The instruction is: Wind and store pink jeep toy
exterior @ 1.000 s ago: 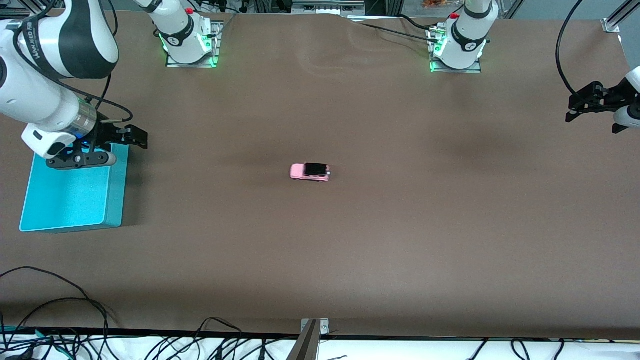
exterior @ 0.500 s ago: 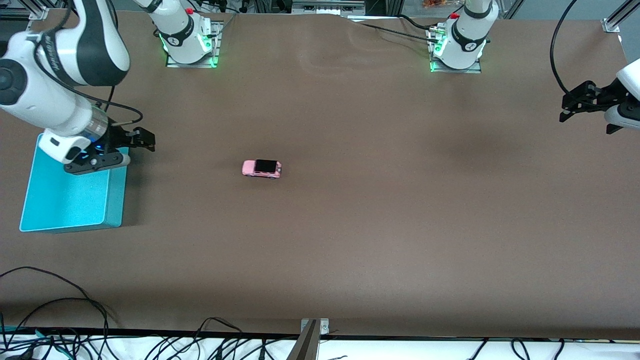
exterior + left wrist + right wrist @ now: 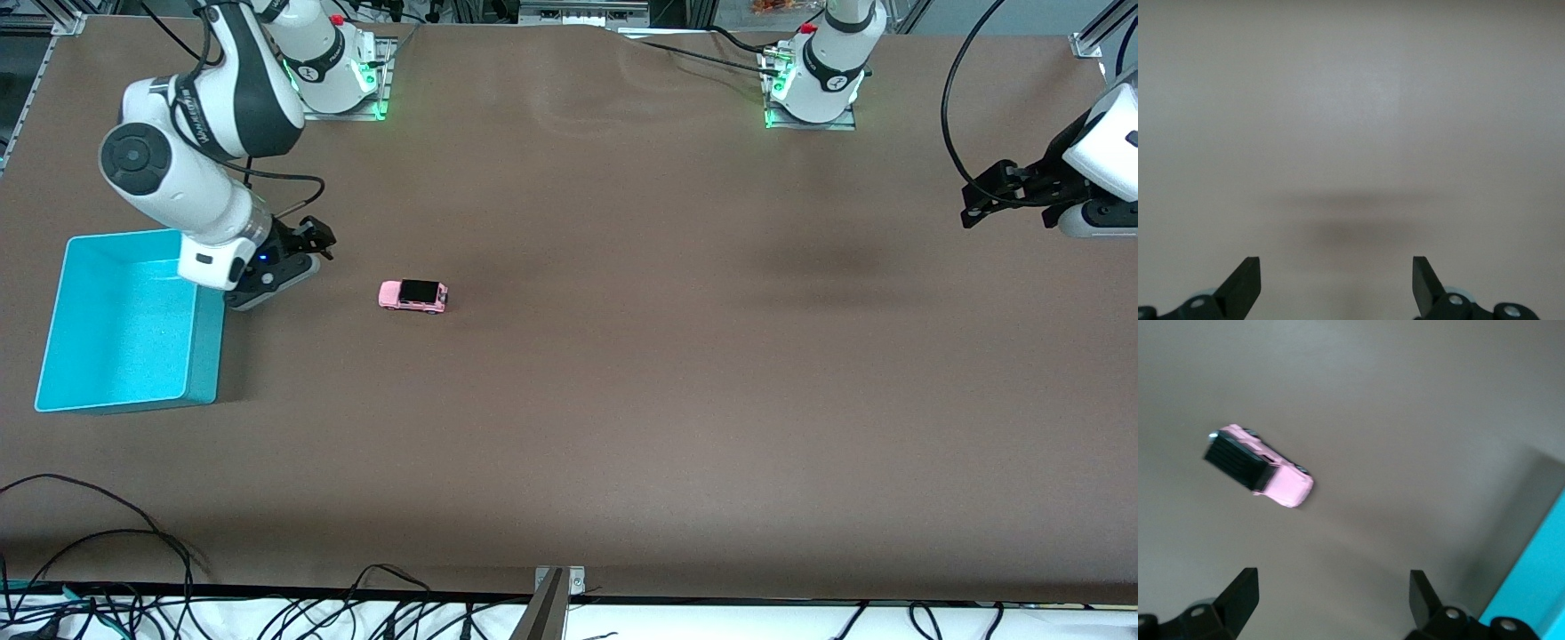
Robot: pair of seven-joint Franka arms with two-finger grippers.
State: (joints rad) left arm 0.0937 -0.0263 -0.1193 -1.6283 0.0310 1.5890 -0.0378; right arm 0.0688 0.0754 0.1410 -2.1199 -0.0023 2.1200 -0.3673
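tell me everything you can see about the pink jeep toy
The pink jeep toy is a tiny boxy car with a pale pink body, a black roof panel and small dark wheels; it looks like hard plastic or painted metal. It stands upright on its wheels on the brown table, its length running along the table between the arms' ends, its pink hood toward the turquoise bin. It sits apart from the bin, toward the right arm's end. Nothing touches it but the table; the open right gripper hovers nearby.

Wide brown table [image 3: 676,373], loose cables [image 3: 107,587]

Robot lab: bolted arm bases [image 3: 338,76], cables [image 3: 89,569].
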